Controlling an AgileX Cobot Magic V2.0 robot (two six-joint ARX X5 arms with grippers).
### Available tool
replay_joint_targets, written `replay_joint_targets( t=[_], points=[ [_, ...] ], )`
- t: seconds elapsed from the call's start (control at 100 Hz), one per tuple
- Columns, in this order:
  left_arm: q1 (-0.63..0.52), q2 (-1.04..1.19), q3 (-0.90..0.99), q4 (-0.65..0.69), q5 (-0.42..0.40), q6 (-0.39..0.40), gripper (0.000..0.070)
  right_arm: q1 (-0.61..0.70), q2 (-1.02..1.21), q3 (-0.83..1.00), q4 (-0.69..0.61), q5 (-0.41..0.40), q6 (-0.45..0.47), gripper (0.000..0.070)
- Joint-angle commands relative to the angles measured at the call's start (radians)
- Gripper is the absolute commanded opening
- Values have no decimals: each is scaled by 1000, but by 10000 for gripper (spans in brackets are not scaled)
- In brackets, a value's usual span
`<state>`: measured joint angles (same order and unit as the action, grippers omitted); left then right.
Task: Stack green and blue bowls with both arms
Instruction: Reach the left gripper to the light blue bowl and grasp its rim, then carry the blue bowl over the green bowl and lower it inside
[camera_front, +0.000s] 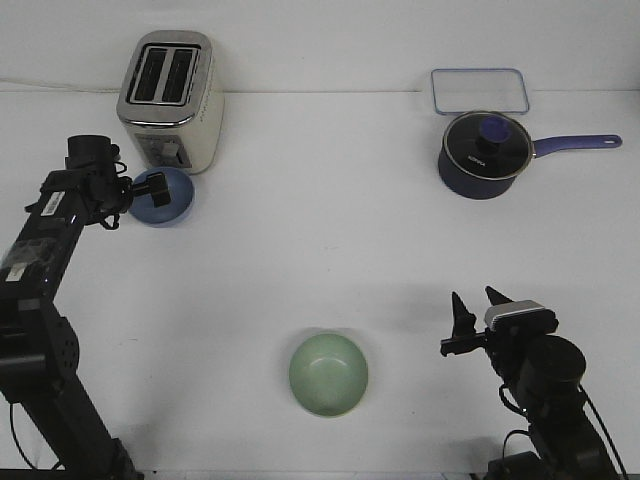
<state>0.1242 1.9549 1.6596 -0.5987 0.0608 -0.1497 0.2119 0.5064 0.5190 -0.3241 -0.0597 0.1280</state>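
The left gripper (152, 187) has its black fingers over the rim of the blue bowl (170, 203), one finger reaching down inside; whether they are pressed on the rim cannot be told from here. The right gripper (478, 312) stands with its two pointed fingers apart and holding nothing, well off to the right of the green bowl (328, 374).

The blue bowl sits just in front of the toaster (168, 100), nearly touching its lower front corner. The green bowl rests upright and by itself, far forward and to the right of the toaster, near the table's front edge. A dark saucepan (484, 153) with a glass lid and a purple handle pointing right stands far to the toaster's right, and a clear rectangular tray (480, 91) with a blue rim lies just behind the pan.

Everything sits on a plain white table (320, 250), matte and evenly lit, which meets a white wall at a faint line running behind the toaster.
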Motion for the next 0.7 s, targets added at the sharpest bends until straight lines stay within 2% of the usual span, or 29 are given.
replay_joint_targets(
  t=[0.0,0.12,0.18,0.23,0.33,0.35,0.36,0.39,0.59,0.69],
  points=[
    [4,36,21,9,11,11,666,1,4,4,9,-3,2,409],
    [4,71,22,17,11,11,654,1,5,4,9,-3,2,409],
    [4,82,22,17,11,11,593,1,5,4,9,-3,2,409],
    [4,86,21,17,11,11,472,1,5,4,9,-3,2,410],
    [4,86,22,24,11,12,73,1,5,4,9,-3,1,409],
    [4,86,22,24,11,14,10,1,5,4,9,-3,0,409],
    [4,86,22,24,11,15,0,1,5,4,9,-3,0,409],
    [4,86,23,22,11,17,17,1,5,4,9,-3,-1,409],
    [4,69,48,-43,19,71,13,1,5,4,9,-3,-1,409],
    [7,16,53,-78,52,89,13,1,5,4,10,-3,-2,409]
  ],
)
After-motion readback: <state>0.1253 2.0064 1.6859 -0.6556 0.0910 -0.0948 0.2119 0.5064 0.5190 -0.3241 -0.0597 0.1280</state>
